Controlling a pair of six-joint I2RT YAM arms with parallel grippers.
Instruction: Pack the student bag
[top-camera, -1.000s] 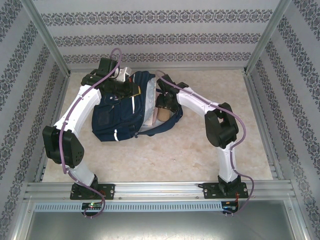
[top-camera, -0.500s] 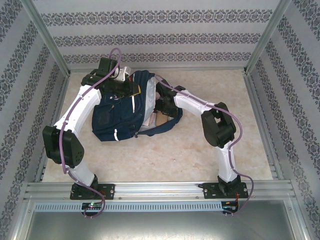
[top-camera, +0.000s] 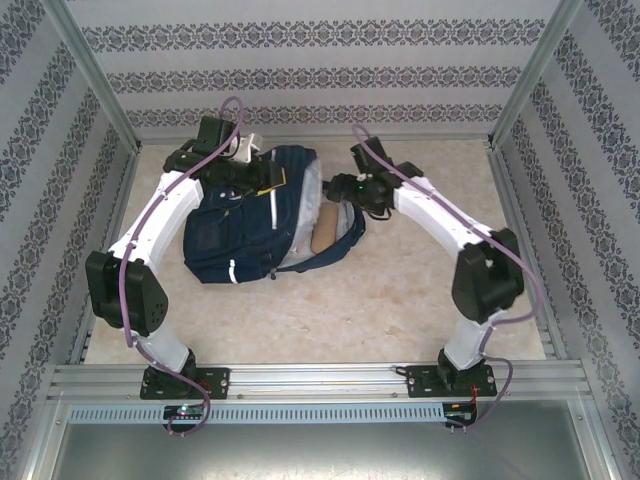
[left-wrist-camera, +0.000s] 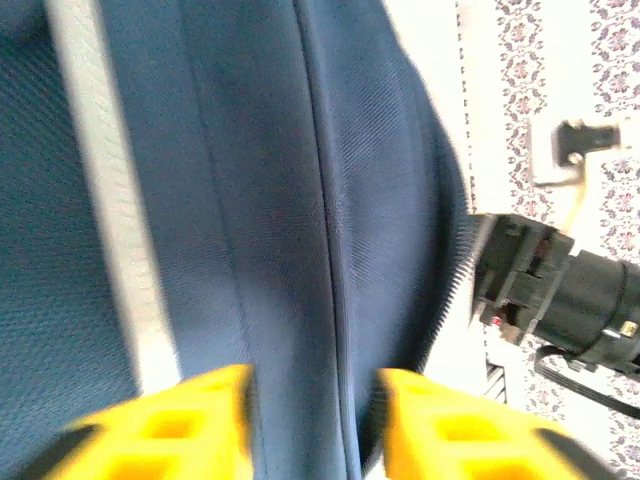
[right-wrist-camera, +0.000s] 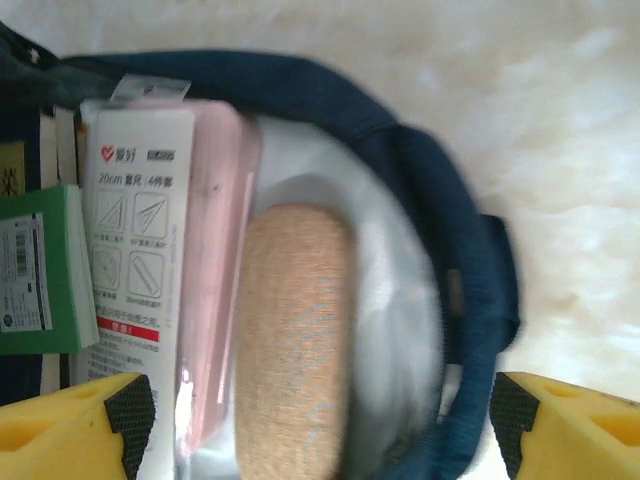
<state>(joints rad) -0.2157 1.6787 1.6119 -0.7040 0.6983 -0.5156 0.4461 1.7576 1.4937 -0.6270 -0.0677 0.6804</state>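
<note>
Items seen from above the rig, largest first.

1. Patterned walls (top-camera: 320, 80): striped floral paper on three sides of the cell, with metal frame posts at the corners.
2. Table (top-camera: 420, 300): pale marbled top with an aluminium rail along its near edge.
3. Student bag (top-camera: 225, 235): navy fabric backpack lying flat on the far half of the table, left of centre, between the ends of the two arms. Its mouth gapes to the right and shows the pale lining (right-wrist-camera: 395, 330). A thin white stripe (top-camera: 271, 205) runs down the front.
4. Left arm (top-camera: 150, 225): white and black, reaching up the left side to the far end of the bag.
5. Right arm (top-camera: 440, 220): bent inward, its wrist above the bag's open right edge.
6. Left gripper (left-wrist-camera: 315, 430): yellow pads apart, a fold of navy cloth running up through the gap. Whether the pads touch the cloth I cannot tell.
7. Right gripper (right-wrist-camera: 320, 410): claw spread wide above the bag's mouth, gripping nothing.
8. White ruler packet (right-wrist-camera: 135, 290): printed, with a red label and a pink edge, lying inside the bag.
9. Tan pouch (right-wrist-camera: 295, 340): oblong, lying on the lining just beside the packet.
10. Green box (right-wrist-camera: 40, 270): at the packet's other side, partly hidden.
</note>
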